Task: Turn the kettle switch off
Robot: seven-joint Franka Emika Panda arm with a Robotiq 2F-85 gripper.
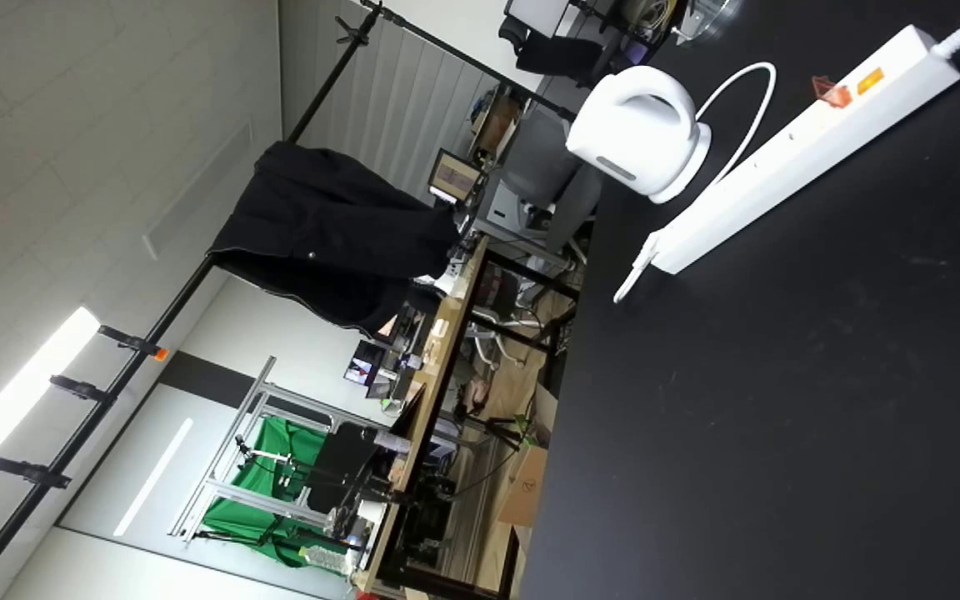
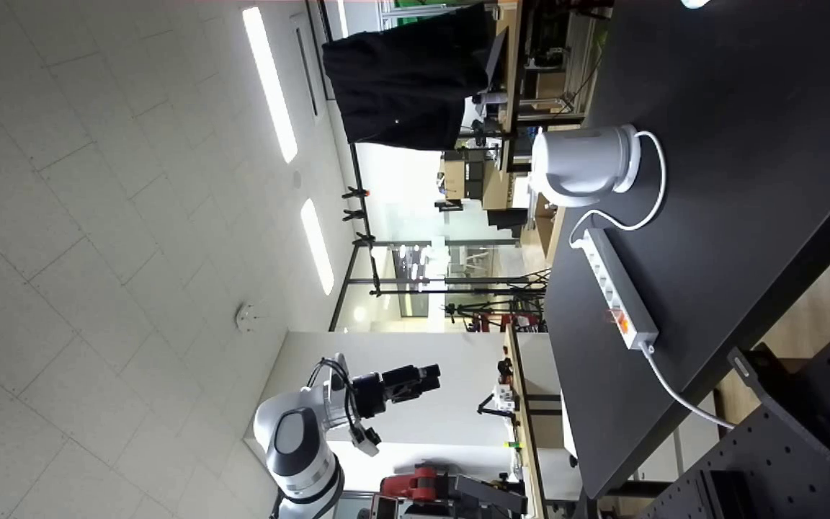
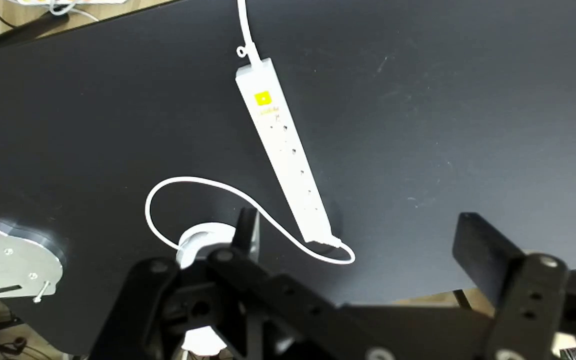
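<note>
The end effector (image 3: pixel 358 230) hangs well above the counter (image 3: pixel 418 140), its fingers (image 3: pixel 483 245) spread wide with nothing between them. Below it lies the strip (image 3: pixel 283 155), and the kettle (image 2: pixel 584 158), upright in both exterior views, stands to the left of the strip's near end in the wrist view, largely hidden there, with a cord (image 3: pixel 208 182) joining the two. The task looks not yet begun: nothing is being touched, the kettle's switch cannot be made out, and the reach down and the press both appear left to do.
</note>
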